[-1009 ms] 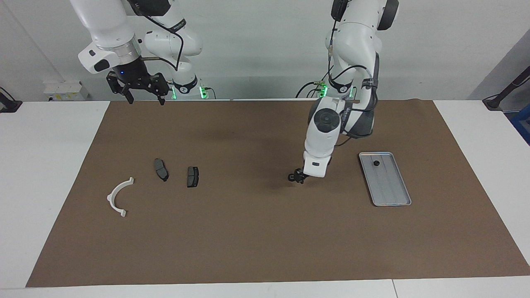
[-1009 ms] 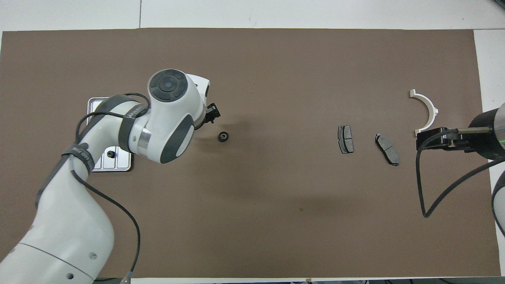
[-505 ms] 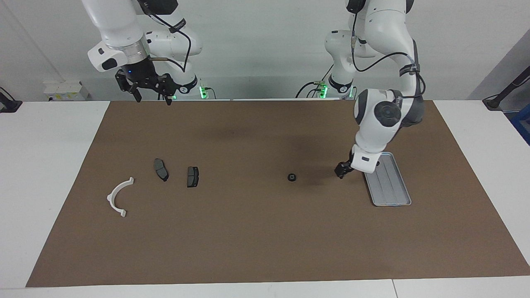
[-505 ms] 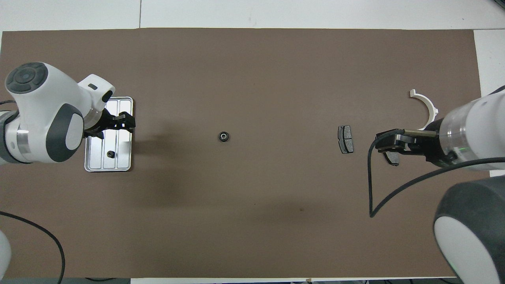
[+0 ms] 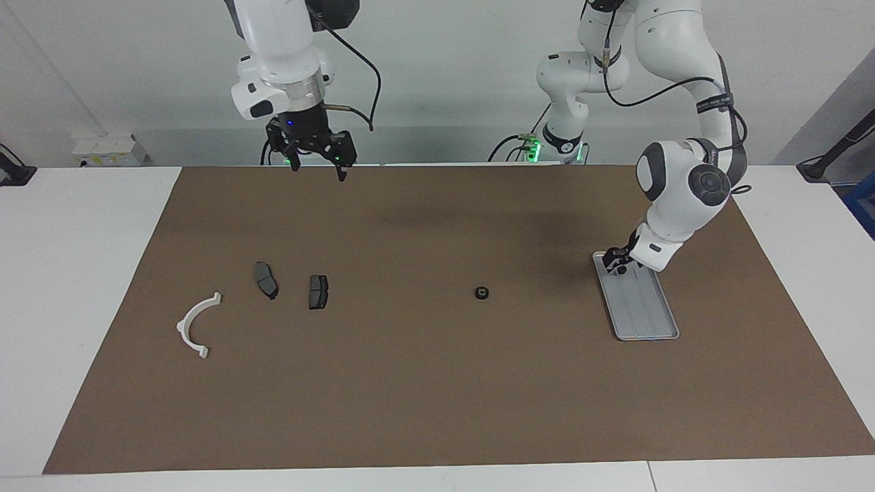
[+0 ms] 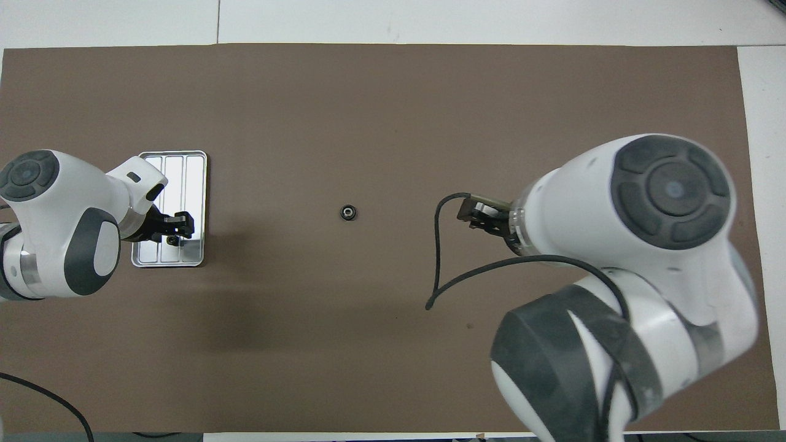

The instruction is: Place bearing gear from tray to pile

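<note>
Reaching w/ left gripper onto gear at tray end nearest robots; fingers astride it, grip not confirmable. Second gear lies mid-mat, well short of pile. Right gripper spread open, up in the air. Next: firm pinch, straight lift clear of rim. Overhead hides pile under right arm; facing shows it.

The brown mat had lots of bare room in the middle. Only one small black gear sat there alone, well apart from the tray. The left gripper filled the tray's end nearer the robots. Two dark pads and a white half-ring crowded the right arm's end.
</note>
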